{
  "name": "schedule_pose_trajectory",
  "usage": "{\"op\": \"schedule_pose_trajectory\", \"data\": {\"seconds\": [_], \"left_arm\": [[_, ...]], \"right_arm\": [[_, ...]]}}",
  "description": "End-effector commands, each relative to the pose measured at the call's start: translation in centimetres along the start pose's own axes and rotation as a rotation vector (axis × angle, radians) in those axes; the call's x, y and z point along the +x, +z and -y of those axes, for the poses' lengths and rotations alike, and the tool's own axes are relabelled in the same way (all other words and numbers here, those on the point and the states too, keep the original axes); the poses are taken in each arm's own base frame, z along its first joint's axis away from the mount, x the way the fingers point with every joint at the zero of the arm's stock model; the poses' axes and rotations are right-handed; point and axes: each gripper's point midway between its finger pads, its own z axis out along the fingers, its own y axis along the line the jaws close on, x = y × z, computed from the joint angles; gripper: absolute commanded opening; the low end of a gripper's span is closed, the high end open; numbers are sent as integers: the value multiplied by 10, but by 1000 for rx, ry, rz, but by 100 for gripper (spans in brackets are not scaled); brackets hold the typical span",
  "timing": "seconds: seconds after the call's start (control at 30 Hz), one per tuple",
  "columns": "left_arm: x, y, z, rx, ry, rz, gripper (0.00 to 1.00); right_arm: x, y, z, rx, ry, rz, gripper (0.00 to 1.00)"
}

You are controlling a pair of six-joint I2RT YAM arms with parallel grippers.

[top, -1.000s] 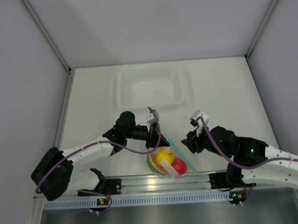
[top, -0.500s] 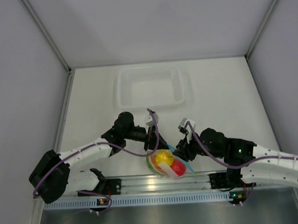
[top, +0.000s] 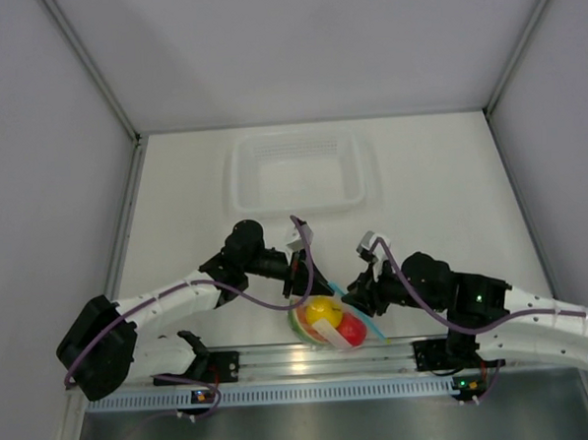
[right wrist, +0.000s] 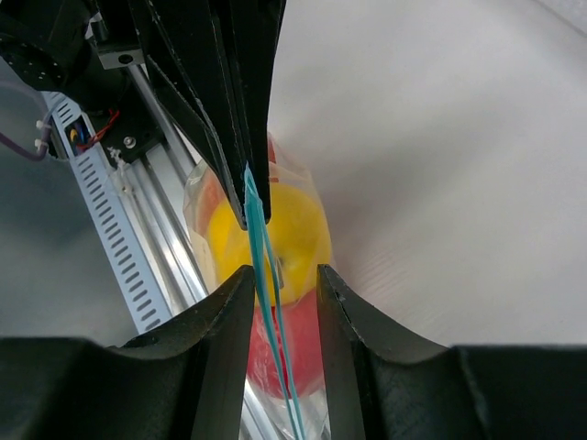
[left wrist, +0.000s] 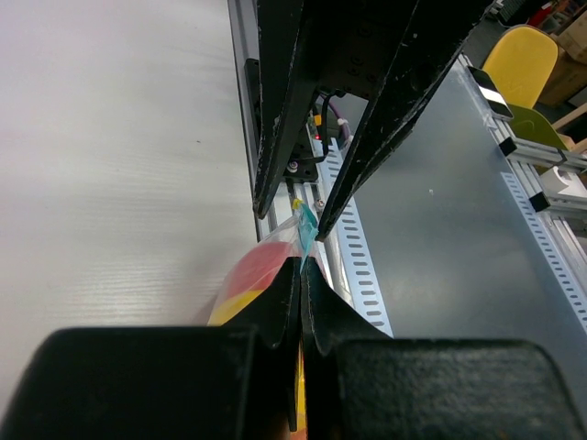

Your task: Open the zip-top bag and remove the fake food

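The zip-top bag (top: 329, 322) lies at the table's near edge with a yellow fruit (top: 324, 307) and a red fruit (top: 353, 325) inside. The chili piece is not clearly seen. My left gripper (top: 305, 279) is shut on the bag's teal zip strip (left wrist: 304, 223) at its left end. My right gripper (top: 355, 291) is open, its two fingers on either side of the zip strip (right wrist: 261, 247), not touching it. The yellow fruit (right wrist: 293, 238) and the red fruit (right wrist: 289, 353) show behind the strip in the right wrist view.
A rigid clear tray (top: 293, 171) stands at the back of the table. The aluminium rail (top: 321, 355) runs along the near edge just below the bag. Grey walls close in both sides.
My right arm has moved left toward the bag and now has its open fingers around the zip strip. The left gripper has kept its hold and hardly moved.
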Motion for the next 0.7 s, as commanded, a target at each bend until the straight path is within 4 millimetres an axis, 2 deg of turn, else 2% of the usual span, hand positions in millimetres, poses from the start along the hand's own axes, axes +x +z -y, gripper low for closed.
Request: {"op": "schedule_pose_trajectory", "data": {"seconds": [0.0, 0.2, 0.67], "left_arm": [[-18, 1, 9, 44, 103, 34, 0], [-19, 3, 7, 47, 97, 30, 0], [-25, 2, 10, 56, 109, 38, 0]], "right_arm": [[-23, -9, -4, -20, 3, 104, 34], [-26, -20, 4, 16, -3, 124, 34], [-17, -6, 4, 18, -22, 74, 34]]}}
